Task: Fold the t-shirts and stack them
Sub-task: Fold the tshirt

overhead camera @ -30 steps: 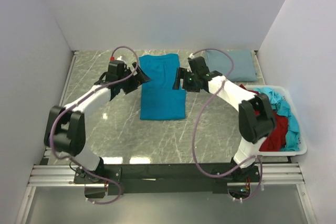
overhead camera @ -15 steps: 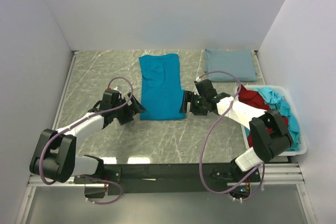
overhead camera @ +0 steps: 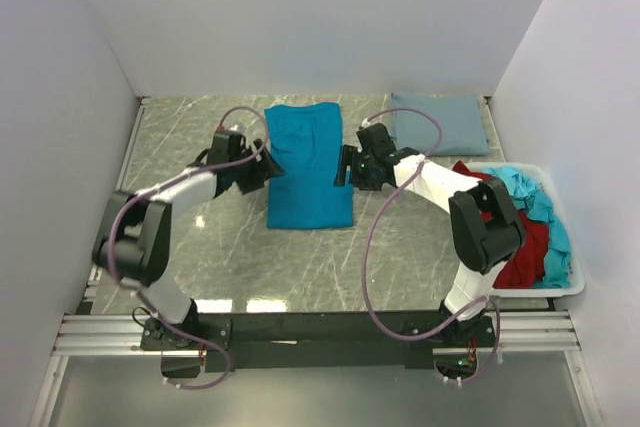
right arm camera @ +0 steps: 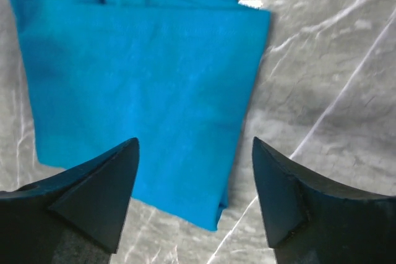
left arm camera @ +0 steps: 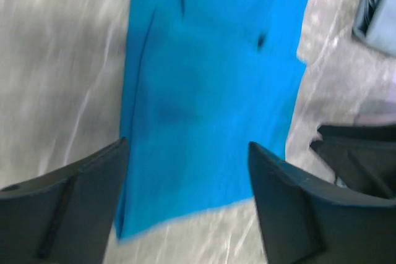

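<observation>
Jaws spread and empty, the left gripper [overhead camera: 267, 163] and right gripper [overhead camera: 344, 167] flank the teal t-shirt [overhead camera: 308, 169] on the table [overhead camera: 180, 137].

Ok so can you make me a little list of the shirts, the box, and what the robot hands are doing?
teal shirt: bright teal t-shirt, lying flat as a long strip in the middle of the table
grey shirt: grey-blue t-shirt, folded, at the far right of the table
bin: white bin on the right, holding a red shirt and a turquoise shirt in a heap
left gripper: open, at the teal shirt's left edge, holding nothing
right gripper: open, at its right edge, holding nothing
</observation>
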